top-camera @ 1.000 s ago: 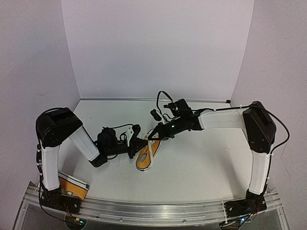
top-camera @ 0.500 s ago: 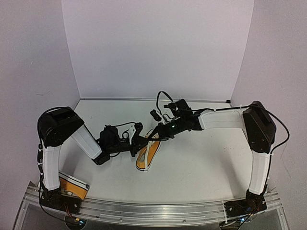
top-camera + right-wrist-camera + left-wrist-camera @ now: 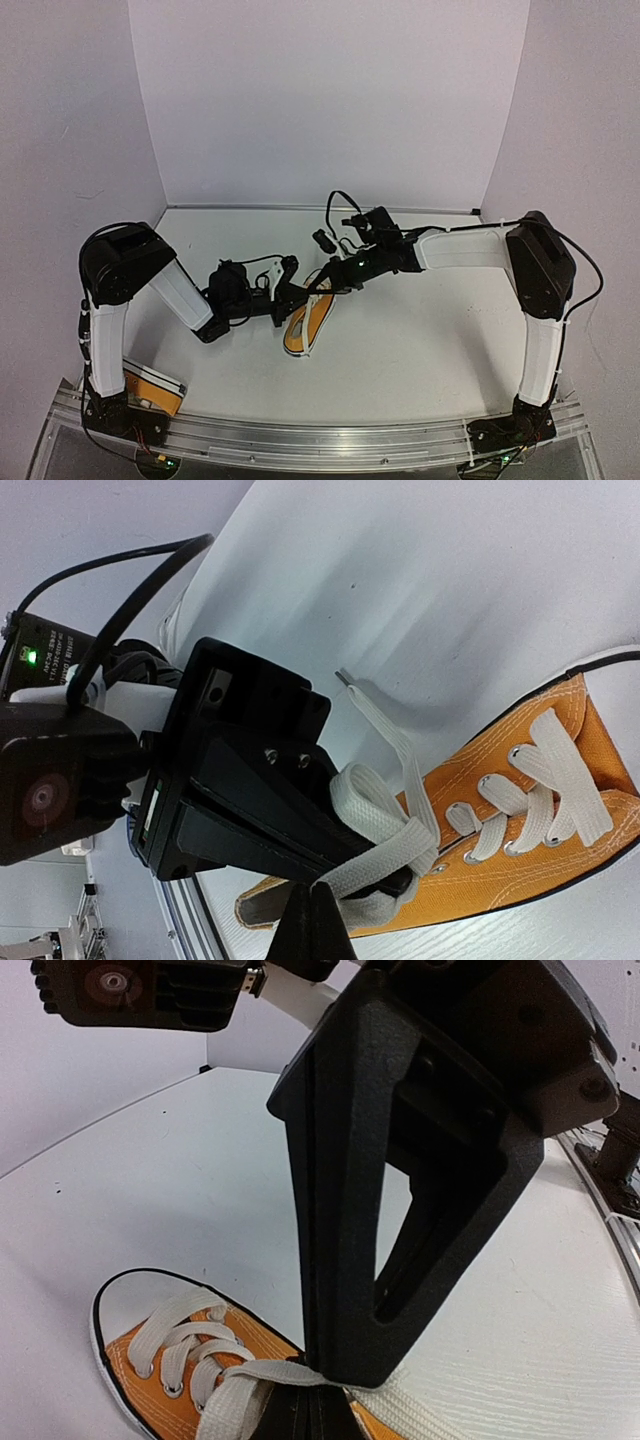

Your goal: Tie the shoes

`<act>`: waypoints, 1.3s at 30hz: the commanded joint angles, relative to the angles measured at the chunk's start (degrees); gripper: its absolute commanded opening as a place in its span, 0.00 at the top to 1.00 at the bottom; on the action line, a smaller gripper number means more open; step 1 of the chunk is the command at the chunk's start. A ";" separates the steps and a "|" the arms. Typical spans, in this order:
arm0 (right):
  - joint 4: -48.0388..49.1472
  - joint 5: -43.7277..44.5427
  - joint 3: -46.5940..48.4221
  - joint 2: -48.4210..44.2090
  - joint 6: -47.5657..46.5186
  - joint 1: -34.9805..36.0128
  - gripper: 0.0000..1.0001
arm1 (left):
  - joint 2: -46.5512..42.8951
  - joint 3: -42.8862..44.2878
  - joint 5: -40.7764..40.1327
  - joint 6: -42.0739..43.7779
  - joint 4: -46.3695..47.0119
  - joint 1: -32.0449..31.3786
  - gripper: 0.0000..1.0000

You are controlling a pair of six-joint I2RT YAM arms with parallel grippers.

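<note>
One orange shoe [image 3: 303,328] with white laces lies at mid-table, also in the left wrist view [image 3: 160,1385] and the right wrist view [image 3: 545,825]. Both grippers meet over its lace area. My left gripper [image 3: 298,297] [image 3: 308,1405] is shut on a white lace [image 3: 245,1378]. My right gripper [image 3: 325,284] [image 3: 310,910] is shut on the lace too, where a lace loop [image 3: 375,805] wraps round the left gripper's tip. The second shoe [image 3: 152,388] lies at the near left by the left arm's base, partly hidden by the arm.
White walls close in the table on the left, back and right. An aluminium rail [image 3: 320,435] runs along the near edge. A loose lace end [image 3: 365,705] sticks up above the shoe.
My left gripper has moved a little to the right, closer to the right gripper, over the shoe. The right arm and the shoe have hardly moved.
</note>
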 commanded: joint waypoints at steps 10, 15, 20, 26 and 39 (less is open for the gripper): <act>2.02 -2.45 1.07 1.71 -0.16 1.17 1.00 | 4.90 5.55 4.29 -3.55 6.18 0.36 1.00; 1.79 -1.83 0.11 -0.44 -0.30 0.66 0.88 | 5.32 4.37 4.93 -4.03 7.80 0.42 1.00; 1.78 -1.54 -2.49 -5.31 0.27 -2.19 0.79 | 5.52 3.31 5.88 -4.02 9.66 0.69 1.00; 1.88 0.55 -5.84 -10.31 0.74 -4.86 0.74 | 5.78 3.29 6.82 -3.43 10.03 0.88 1.00; 4.47 0.12 -7.14 -4.24 3.22 -5.04 0.76 | 5.65 3.29 7.11 -3.06 9.23 0.97 1.00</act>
